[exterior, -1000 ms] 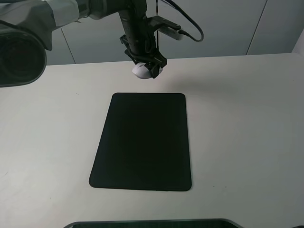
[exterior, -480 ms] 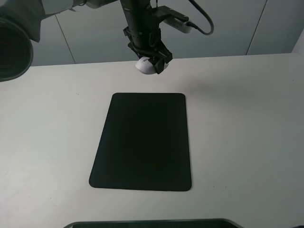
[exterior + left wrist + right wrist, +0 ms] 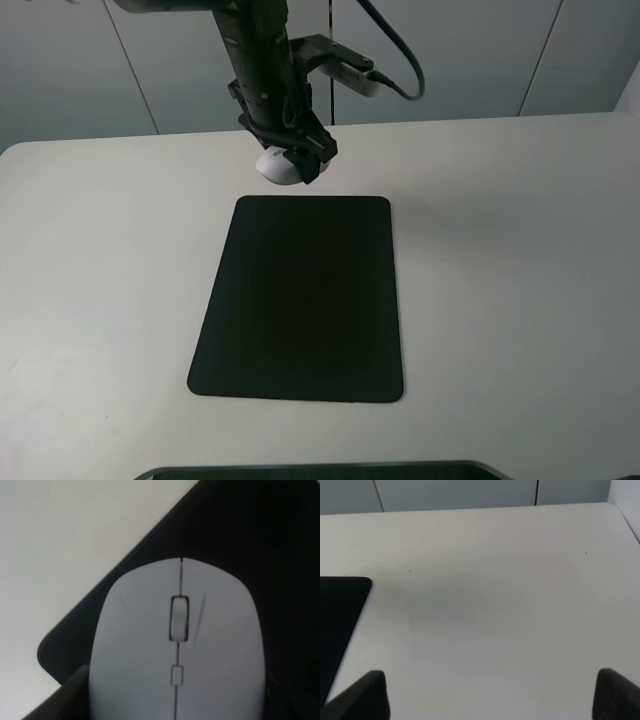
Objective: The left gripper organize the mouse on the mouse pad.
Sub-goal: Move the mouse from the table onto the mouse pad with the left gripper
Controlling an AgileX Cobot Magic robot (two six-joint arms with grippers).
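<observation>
White mouse [image 3: 280, 166] tight between closed left jaws, aloft at far edge of mouse pad [image 3: 300, 300]

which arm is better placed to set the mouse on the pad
Left: the left gripper holds the mouse by the pad's far edge; the right gripper is open and empty.

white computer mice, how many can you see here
1. The small white oval mouse is held in the dark left gripper, near the far edge of the flat black rectangular mouse pad. No others show.
</observation>
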